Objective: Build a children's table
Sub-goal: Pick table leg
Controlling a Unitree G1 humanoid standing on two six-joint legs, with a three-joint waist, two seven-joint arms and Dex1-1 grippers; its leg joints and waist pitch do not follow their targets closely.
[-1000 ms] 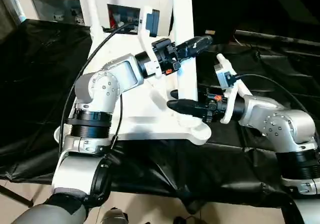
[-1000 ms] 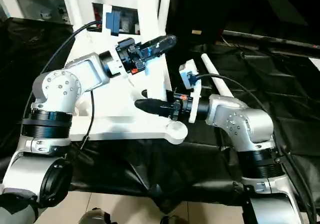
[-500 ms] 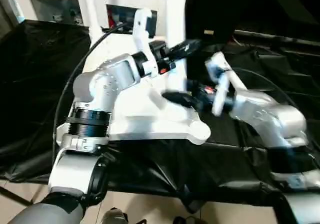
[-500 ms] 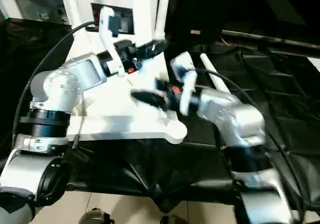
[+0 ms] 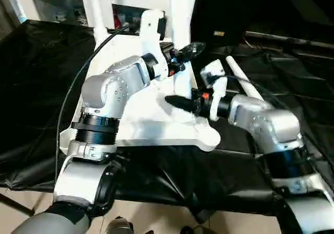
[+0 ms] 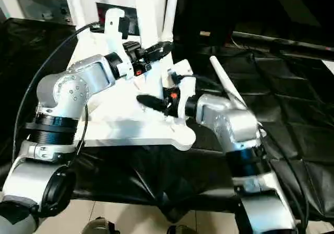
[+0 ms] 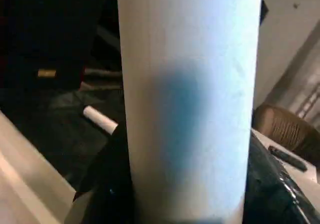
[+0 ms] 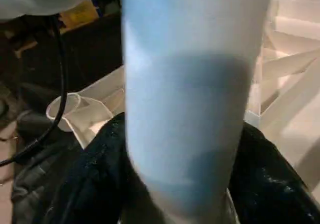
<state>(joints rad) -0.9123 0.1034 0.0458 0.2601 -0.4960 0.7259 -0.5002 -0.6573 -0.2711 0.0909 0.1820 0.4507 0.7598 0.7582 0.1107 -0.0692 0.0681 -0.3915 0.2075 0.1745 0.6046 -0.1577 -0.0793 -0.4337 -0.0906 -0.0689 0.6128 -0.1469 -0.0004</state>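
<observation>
Evidently both grippers clasped one upright leg (image 5: 179,15), left gripper (image 5: 183,54) above right gripper (image 5: 176,102), steadying it over the upturned tabletop (image 5: 151,130) on the black cloth (image 5: 31,88), presumably for its socket.

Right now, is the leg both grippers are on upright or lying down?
Upright. The leg rises from the upside-down tabletop out past the top of the head views, with the left gripper high on it and the right gripper low.
</observation>
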